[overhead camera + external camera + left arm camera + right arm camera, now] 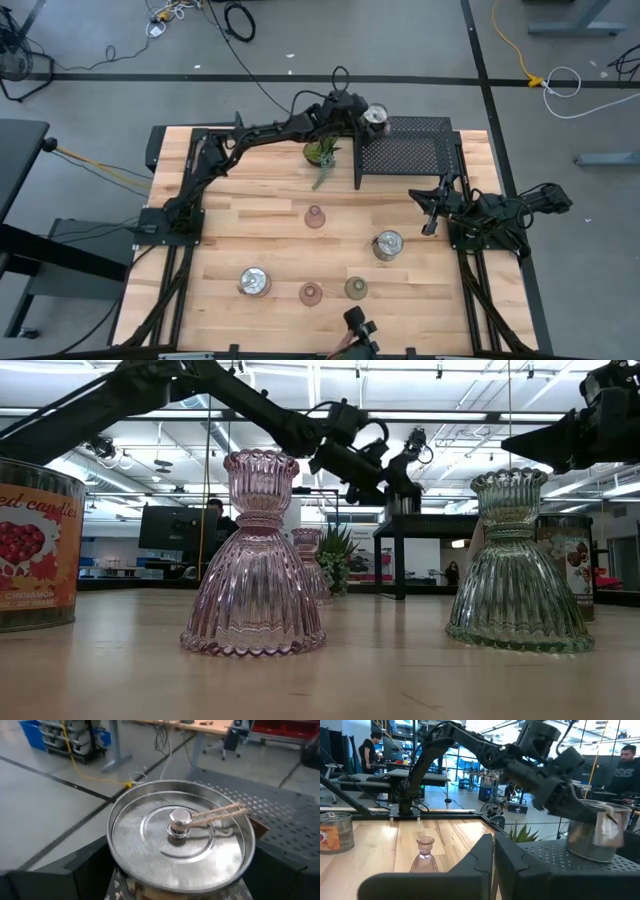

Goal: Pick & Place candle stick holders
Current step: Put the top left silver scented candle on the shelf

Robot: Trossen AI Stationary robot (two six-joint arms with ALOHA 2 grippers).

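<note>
the left arm reaches across the far side of the tabletop (250, 230) to the black mesh rack (410, 150), and the left gripper (368, 118) grasps a silver candle holder (377, 119) at the rack's far left corner, its fingers wide around the can's sides; in the right wrist view that can (594, 832) sits on the mesh surface with the gripper clamped around it. the left wrist view looks straight down into the held can (180, 842), showing a shiny round lid with a small knob in the middle (two thin pale sticks lie across it). just beside the rack stands the small green potted plant (322, 155). the other five holders stand on the bare wood: a pink glass one (314, 217) near the middle, a second silver can (388, 245) to its right, a third silver can (254, 282) nearer the front left, then another pink glass one (310, 293) and the olive-green glass one (356, 288) side by side at the front. the low view shows the front pink holder (254, 560) and the green holder (518, 565) upright and apart, with a labelled can (35, 545) at the edge. the right gripper (432, 222) rests clenched and empty at the right side of the tabletop, below the rack. a person (626, 767) stands in the room behind.
</note>
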